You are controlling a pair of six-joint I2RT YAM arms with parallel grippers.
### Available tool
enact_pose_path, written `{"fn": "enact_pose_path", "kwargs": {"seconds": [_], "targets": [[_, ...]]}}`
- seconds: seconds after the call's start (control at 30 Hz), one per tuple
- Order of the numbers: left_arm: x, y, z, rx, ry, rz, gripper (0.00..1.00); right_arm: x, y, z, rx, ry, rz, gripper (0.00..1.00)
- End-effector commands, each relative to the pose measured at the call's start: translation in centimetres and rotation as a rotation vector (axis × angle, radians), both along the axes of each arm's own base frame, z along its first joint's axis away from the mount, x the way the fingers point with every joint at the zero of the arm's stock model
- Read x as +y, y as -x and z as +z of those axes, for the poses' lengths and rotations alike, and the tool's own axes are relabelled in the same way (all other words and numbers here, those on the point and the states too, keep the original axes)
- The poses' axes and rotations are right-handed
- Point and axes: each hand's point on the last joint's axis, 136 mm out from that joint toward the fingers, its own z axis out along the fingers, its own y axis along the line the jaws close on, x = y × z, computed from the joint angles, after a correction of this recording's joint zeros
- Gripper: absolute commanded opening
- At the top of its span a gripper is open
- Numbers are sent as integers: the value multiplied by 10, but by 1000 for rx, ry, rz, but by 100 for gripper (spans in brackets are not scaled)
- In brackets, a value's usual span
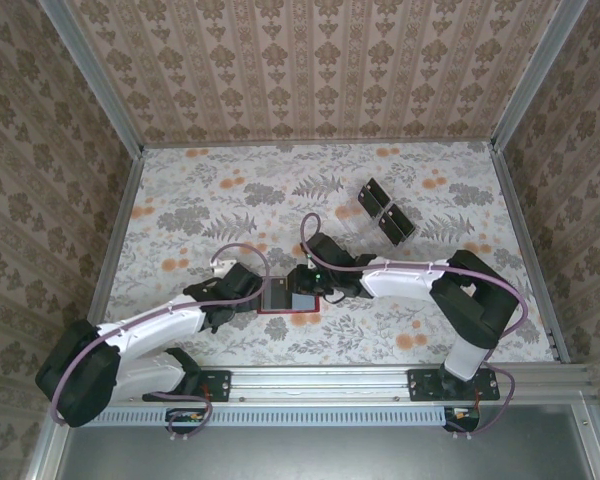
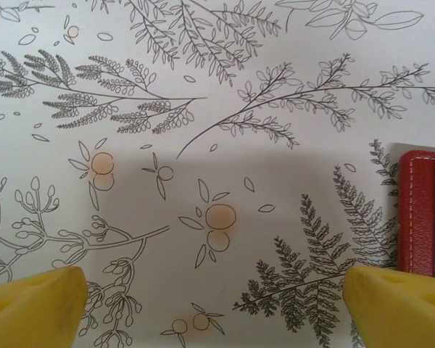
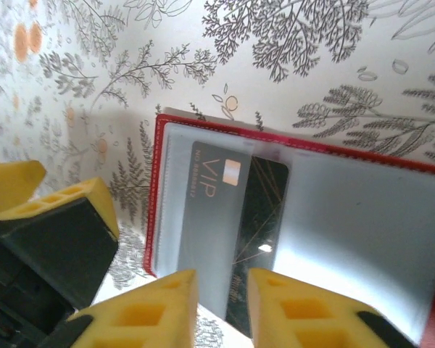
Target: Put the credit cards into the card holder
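Note:
The red card holder (image 1: 286, 299) lies open on the floral table between the two grippers. In the right wrist view its clear sleeves (image 3: 362, 217) face up. A black card marked VIP (image 3: 239, 217) lies flat, partly under the left sleeve, with its right long side sticking out. My right gripper (image 3: 222, 304) hovers over the card's near end with a narrow gap between its fingers, gripping nothing. My left gripper (image 2: 214, 297) is wide open over bare table, its right finger (image 2: 399, 304) beside the holder's red edge (image 2: 420, 210). More dark cards (image 1: 385, 210) stand at the back right.
A clear plastic tray (image 1: 378, 222) holds the spare cards behind the right arm. The left gripper's yellow and black finger (image 3: 51, 232) sits just left of the holder. Patterned walls enclose the table, with a metal rail (image 1: 320, 380) along the near edge.

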Motion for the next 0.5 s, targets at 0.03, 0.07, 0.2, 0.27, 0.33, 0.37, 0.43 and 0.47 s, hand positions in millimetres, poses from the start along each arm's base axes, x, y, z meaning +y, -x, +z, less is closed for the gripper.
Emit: {"fn": "enact_pose_path", "kwargs": {"seconds": [0.03, 0.07, 0.2, 0.27, 0.33, 0.37, 0.43, 0.47], "targets": [[10, 8, -10, 51, -22, 51, 100, -17, 3, -19, 22, 148, 21, 12], [10, 8, -11, 56, -23, 54, 100, -16, 2, -21, 27, 151, 23, 10], [9, 9, -15, 73, -23, 58, 100, -9, 2, -28, 41, 147, 38, 6], [9, 9, -17, 81, -23, 59, 100, -5, 2, -30, 44, 145, 44, 6], [8, 9, -19, 85, -22, 58, 100, -1, 1, -32, 48, 144, 51, 6], [8, 10, -20, 88, -22, 58, 100, 0, 1, -33, 51, 144, 53, 5], [7, 10, -22, 94, -19, 54, 100, 3, 1, -36, 58, 144, 58, 5], [6, 10, -23, 97, -19, 51, 100, 5, 1, -37, 60, 143, 62, 5]]}}
